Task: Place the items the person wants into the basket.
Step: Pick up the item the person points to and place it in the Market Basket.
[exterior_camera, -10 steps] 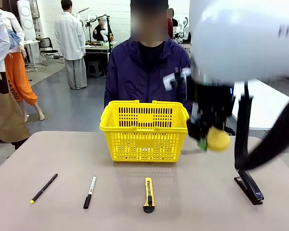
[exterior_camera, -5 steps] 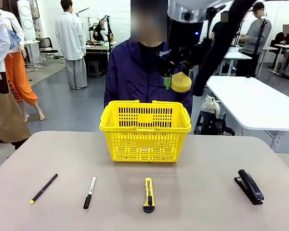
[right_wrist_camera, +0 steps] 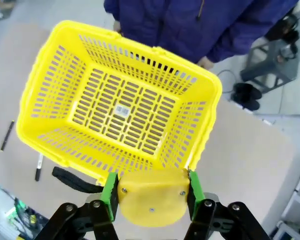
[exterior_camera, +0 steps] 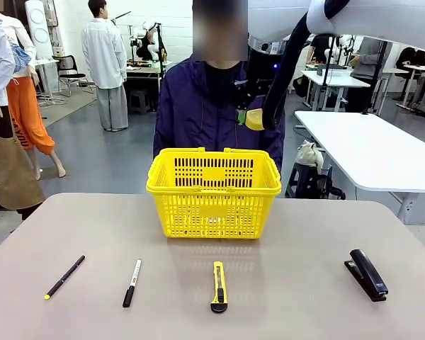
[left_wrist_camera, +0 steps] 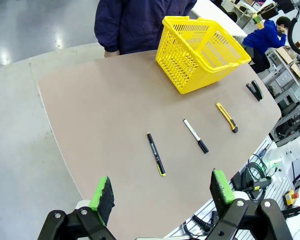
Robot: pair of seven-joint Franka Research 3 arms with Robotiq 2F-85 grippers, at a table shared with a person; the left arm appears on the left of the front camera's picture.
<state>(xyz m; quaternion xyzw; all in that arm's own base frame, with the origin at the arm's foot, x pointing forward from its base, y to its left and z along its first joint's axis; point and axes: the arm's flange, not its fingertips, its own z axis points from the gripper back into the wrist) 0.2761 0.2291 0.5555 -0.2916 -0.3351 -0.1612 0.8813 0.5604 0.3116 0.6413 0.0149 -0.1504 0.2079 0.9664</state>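
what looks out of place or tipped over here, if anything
Nothing stands out. The basket sits upright; the pen, marker, utility knife and stapler lie flat and apart; the right gripper holds the tape measure above the basket.

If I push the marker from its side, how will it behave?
The marker looks slim and round, lying flat on the smooth table, so it would probably roll. It seems stiff and light, so even a gentle push may shift it.

Tape measure (right_wrist_camera: pixel 150 201) sits between the right gripper (right_wrist_camera: pixel 151 187) fingers; basket (right_wrist_camera: pixel 54 86) beneath; pen (right_wrist_camera: pixel 7 135) and marker (right_wrist_camera: pixel 38 166) lie beside the basket on the table (right_wrist_camera: pixel 250 150).
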